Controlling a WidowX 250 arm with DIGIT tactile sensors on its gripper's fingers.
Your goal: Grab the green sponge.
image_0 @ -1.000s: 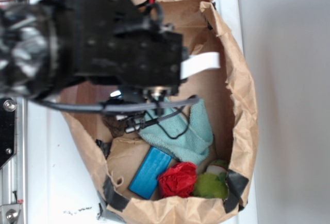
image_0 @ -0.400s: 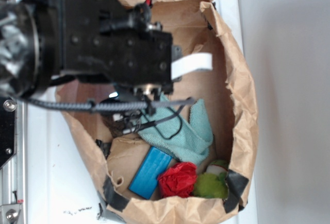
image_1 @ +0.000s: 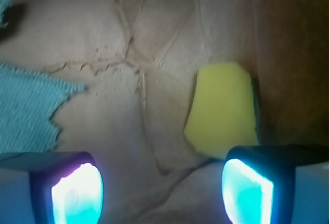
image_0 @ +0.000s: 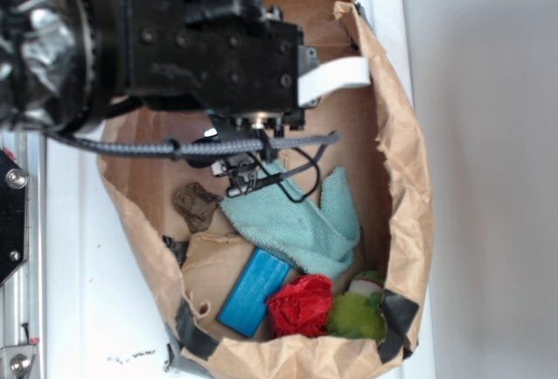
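The green sponge (image_1: 223, 110) shows in the wrist view as a bright yellow foam block with a thin dark green layer along its right edge. It lies on the brown paper floor of the bag, just beyond my right fingertip (image_1: 247, 190). My gripper (image_1: 162, 193) is open and empty, with bare paper between the fingers. In the exterior view the sponge is hidden under my black arm (image_0: 192, 48), and the fingers do not show there.
A brown paper bag (image_0: 405, 187) walls everything in. A pale teal cloth (image_0: 296, 222) (image_1: 26, 105) lies mid-bag. A blue block (image_0: 253, 292), a red crumpled lump (image_0: 301, 303), a green fuzzy lump (image_0: 357, 314) and a dark scrap (image_0: 195, 205) lie nearby.
My arm has moved up the picture toward the far end of the bag, uncovering more of the teal cloth and the dark scrap.
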